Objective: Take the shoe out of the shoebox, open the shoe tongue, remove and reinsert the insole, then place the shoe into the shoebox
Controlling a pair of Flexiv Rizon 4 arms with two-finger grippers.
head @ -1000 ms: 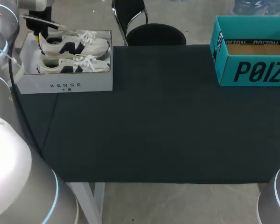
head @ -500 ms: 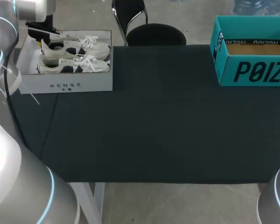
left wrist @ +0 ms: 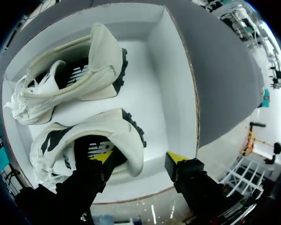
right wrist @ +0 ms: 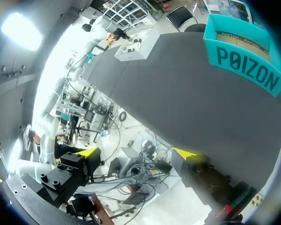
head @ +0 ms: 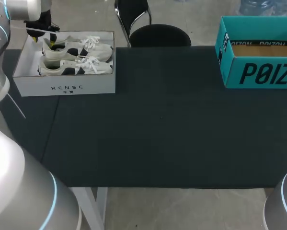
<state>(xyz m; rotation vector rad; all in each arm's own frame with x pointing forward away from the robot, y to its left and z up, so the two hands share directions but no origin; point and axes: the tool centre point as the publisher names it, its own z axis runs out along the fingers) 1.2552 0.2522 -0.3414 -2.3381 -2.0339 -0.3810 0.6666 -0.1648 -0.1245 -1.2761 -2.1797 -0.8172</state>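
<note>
Shoe [left wrist: 110, 131] lies in the white shoebox [left wrist: 179, 93] beside its twin [left wrist: 79, 70]. Left gripper [left wrist: 138, 158] straddles the heel, fingers apart, one apparently inside the collar. Right gripper [right wrist: 138, 154] hangs open off the table [right wrist: 187, 93].

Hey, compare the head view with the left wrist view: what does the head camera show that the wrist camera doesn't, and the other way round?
Head view only: the shoebox's outer front wall, and the open top of the teal box across the dark table. Left wrist view only: how the left gripper stands, open, one finger inside the nearer shoe's heel opening, the other outside behind the heel, apart from it. Both: the shoebox holding two white-and-black shoes side by side, with the left gripper at their heel end.
</note>
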